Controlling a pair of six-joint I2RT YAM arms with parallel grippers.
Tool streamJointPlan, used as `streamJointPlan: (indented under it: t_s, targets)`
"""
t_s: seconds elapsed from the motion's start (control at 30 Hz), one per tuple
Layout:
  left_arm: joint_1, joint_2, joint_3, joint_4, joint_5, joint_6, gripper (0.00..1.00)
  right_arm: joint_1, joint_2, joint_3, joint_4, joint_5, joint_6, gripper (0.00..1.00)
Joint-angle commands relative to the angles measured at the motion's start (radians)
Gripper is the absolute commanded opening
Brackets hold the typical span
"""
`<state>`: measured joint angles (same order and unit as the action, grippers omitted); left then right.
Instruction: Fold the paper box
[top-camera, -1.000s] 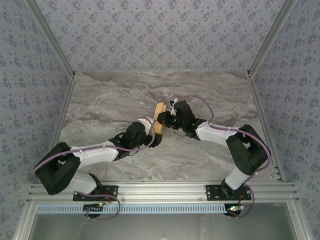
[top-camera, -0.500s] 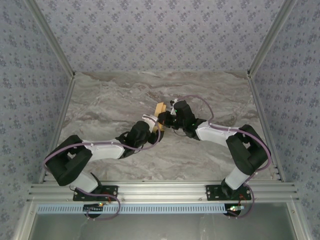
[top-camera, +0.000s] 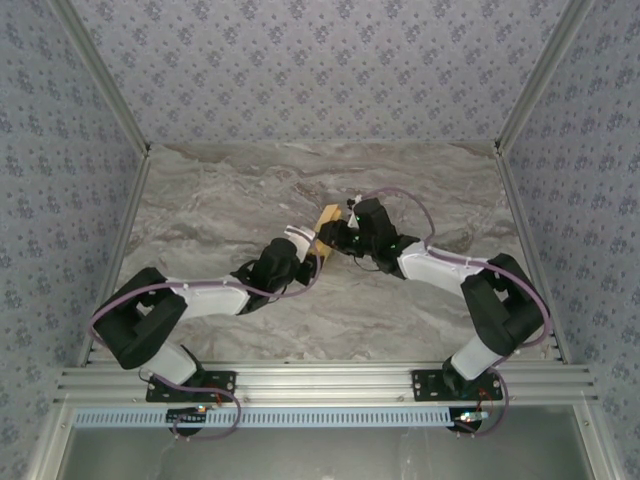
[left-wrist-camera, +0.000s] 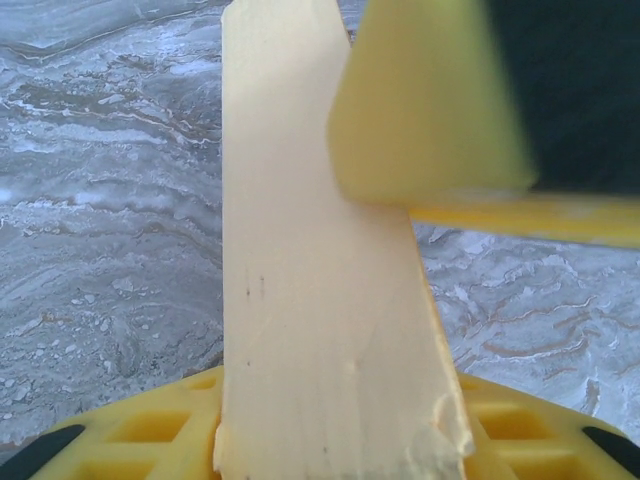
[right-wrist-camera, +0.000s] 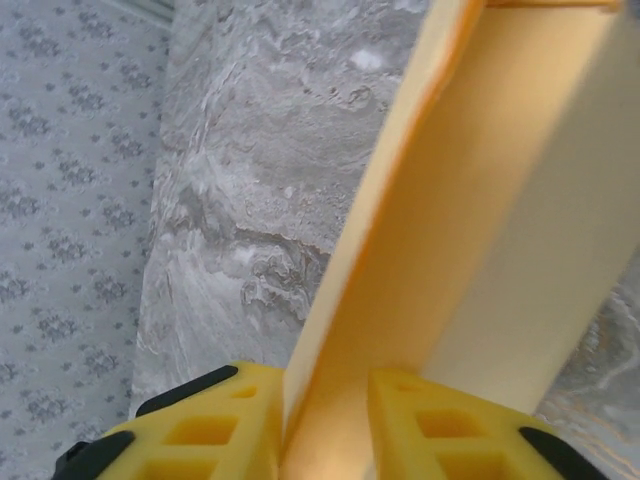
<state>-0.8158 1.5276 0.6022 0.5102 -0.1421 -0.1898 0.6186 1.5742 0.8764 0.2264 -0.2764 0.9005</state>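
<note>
1. your paper box (top-camera: 325, 220) is at mid table (top-camera: 210, 200), between both grippers.
2. left gripper (top-camera: 311, 250), at the box's 7 o'clock: fingers straddle a pale panel; you cannot tell if they clamp it.
3. right gripper (top-camera: 339, 236), at its 4 o'clock: card fills the finger gap; grip unclear.

Matt card paper box (top-camera: 326, 217), glossy marbled table (top-camera: 220, 200)

- A grey-and-white marbled table (top-camera: 220, 200) lay in front of me, veined in darker swirls.
- Pale blue-grey wallpaper with a small repeating flower print (top-camera: 320, 70) covered the walls on three sides.
- Slanting aluminium posts (top-camera: 105, 85) framed the corners.
- A ribbed aluminium rail (top-camera: 320, 380) ran along the near edge, above a slotted pale strip (top-camera: 300, 416).
</note>
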Motion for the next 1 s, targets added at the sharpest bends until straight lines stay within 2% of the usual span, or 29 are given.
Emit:
streamJointPlan:
  t_s: [0.0,0.2,0.27,0.33,0.37,0.5,0.6,0.77,0.97]
  targets:
    - [0.025,-0.034,-0.026,0.042,0.056,0.042,0.41,-0.02,-0.072,0.039,-0.114,0.009,-0.071,0.36]
    - [0.076,-0.077,-0.025,0.011,0.176,0.133,0.37,-0.084,-0.192,0.049,-0.208,0.043,-0.328,0.47]
    - [0.096,-0.084,-0.024,0.007,0.216,0.159,0.36,-0.111,-0.211,0.064,-0.227,-0.006,-0.454,0.5]
    - [0.125,-0.093,-0.025,0.011,0.28,0.185,0.36,-0.154,-0.204,0.085,-0.255,-0.134,-0.58,0.53]
    - [0.139,-0.093,-0.023,0.01,0.311,0.189,0.35,-0.17,-0.199,0.097,-0.281,-0.156,-0.624,0.53]
    - [0.2,-0.114,-0.006,-0.02,0.45,0.233,0.34,-0.224,-0.198,0.109,-0.356,-0.197,-0.825,0.53]
    - [0.234,-0.136,0.014,-0.076,0.548,0.284,0.33,-0.226,-0.225,0.074,-0.337,-0.188,-0.971,0.53]
    - [0.251,-0.143,0.088,-0.227,0.651,0.374,0.31,-0.237,-0.227,0.048,-0.309,-0.131,-1.089,0.52]
    - [0.257,-0.128,0.132,-0.263,0.707,0.363,0.28,-0.244,-0.233,-0.003,-0.264,-0.111,-1.148,0.49]
